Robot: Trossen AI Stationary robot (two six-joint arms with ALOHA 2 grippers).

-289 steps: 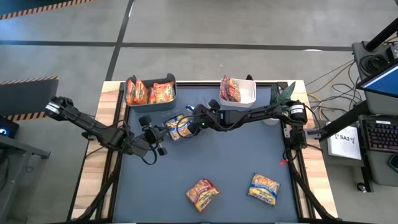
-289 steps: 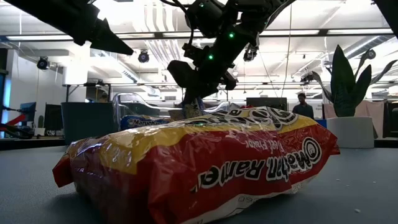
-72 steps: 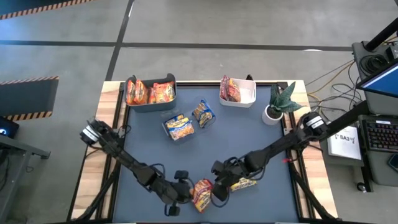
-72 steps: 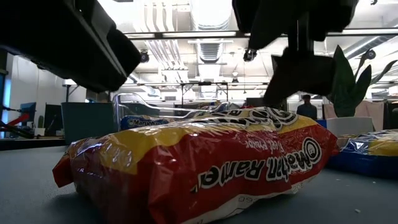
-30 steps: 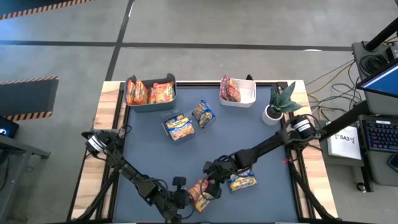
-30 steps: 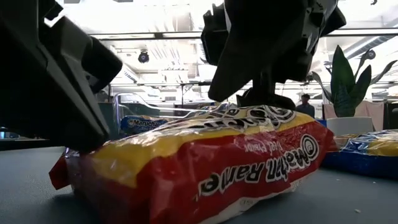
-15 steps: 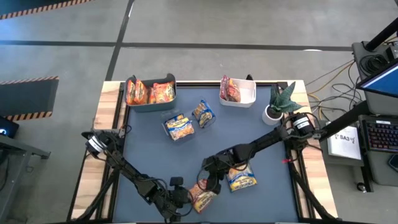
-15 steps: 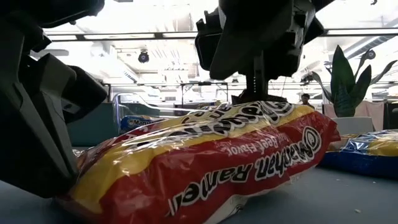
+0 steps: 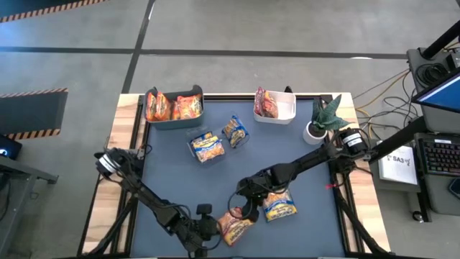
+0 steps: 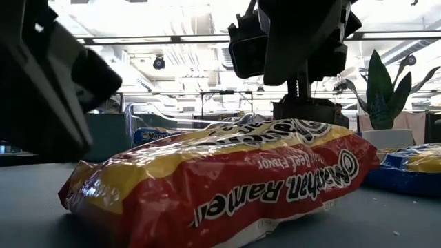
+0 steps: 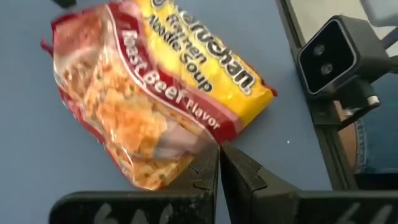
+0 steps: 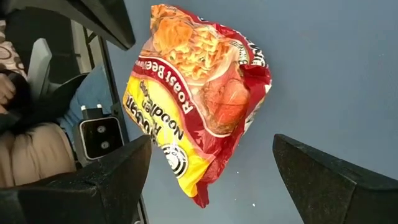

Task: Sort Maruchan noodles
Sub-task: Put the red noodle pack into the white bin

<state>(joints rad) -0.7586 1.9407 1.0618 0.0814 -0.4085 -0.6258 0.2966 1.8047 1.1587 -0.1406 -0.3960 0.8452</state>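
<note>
- Your left gripper [image 9: 210, 229] sits low over the near edge of the table [image 9: 172, 173], and in its wrist view the two fingers [image 11: 208, 174] are pressed together, just by the edge of the red roast beef packet [image 9: 233, 226].
- That packet lies flat on the table just to the right of your left gripper; its yellow end with the Maruchan name points away from the fingers.
- Your right gripper [image 9: 244, 205] hovers just above the same packet on its far side, fingers [image 12: 118, 180] spread wide and gripping nothing.
- A blue-yellow packet [image 9: 278, 208] lies on the table right beside your right gripper, on its right.
- Well beyond both grippers, two more blue-yellow packets [image 9: 207, 147] lie side by side toward the table's far edge.
- At the far edge, a grey bin [image 9: 175, 121] holds orange packets [image 9: 172, 107], and a white bin [image 9: 284, 108] holds a dark red packet [image 9: 266, 103].
- A potted plant [image 9: 322, 116] stands to the right of the white bin.
</note>
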